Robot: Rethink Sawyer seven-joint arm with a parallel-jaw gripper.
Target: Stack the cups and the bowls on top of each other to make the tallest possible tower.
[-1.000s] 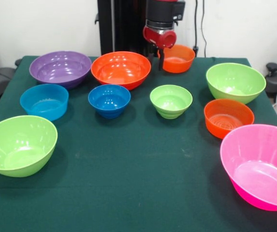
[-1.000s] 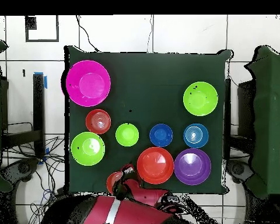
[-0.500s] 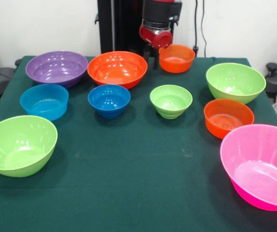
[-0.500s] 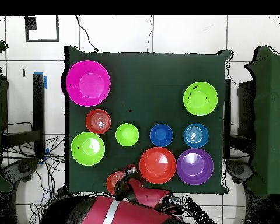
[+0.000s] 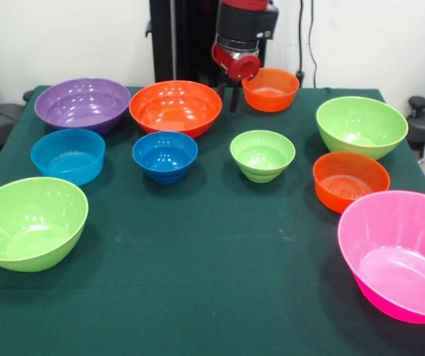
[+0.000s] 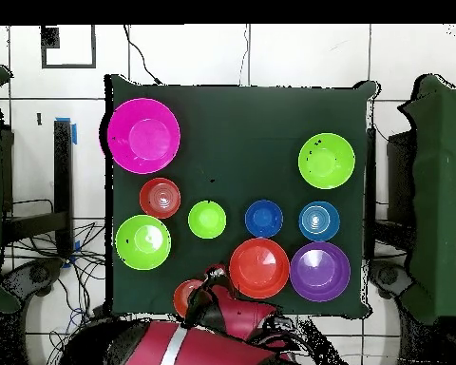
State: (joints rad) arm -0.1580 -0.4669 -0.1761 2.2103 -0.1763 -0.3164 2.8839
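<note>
Dark green cloth covers the table [image 5: 219, 297], and its widest bare stretch runs along the near edge in the front view, between the large lime green bowl [image 5: 28, 222] at 8 o'clock and the pink bowl [image 5: 399, 254] at 4 o'clock. All 10 bowls stand apart, upright and empty; no stack stands anywhere.

Back row, from 10 o'clock toward 1 o'clock: purple bowl [image 5: 83, 104], large orange bowl [image 5: 175, 107], small orange bowl [image 5: 271, 89]. The purple and large orange bowls sit rim to rim, nearly touching.

Middle row: light blue bowl [image 5: 67, 156], dark blue bowl [image 5: 165, 156], small green bowl [image 5: 262, 154]. At 2 o'clock sits another lime green bowl [image 5: 360, 126], with a ribbed orange bowl [image 5: 350, 180] just in front of it.

At 12 o'clock the gripper [image 5: 229, 93] hangs in the narrow gap between the large orange bowl and the small orange bowl, beside both rims. Its dark fingers hold nothing; how far apart they are, I cannot tell.
</note>
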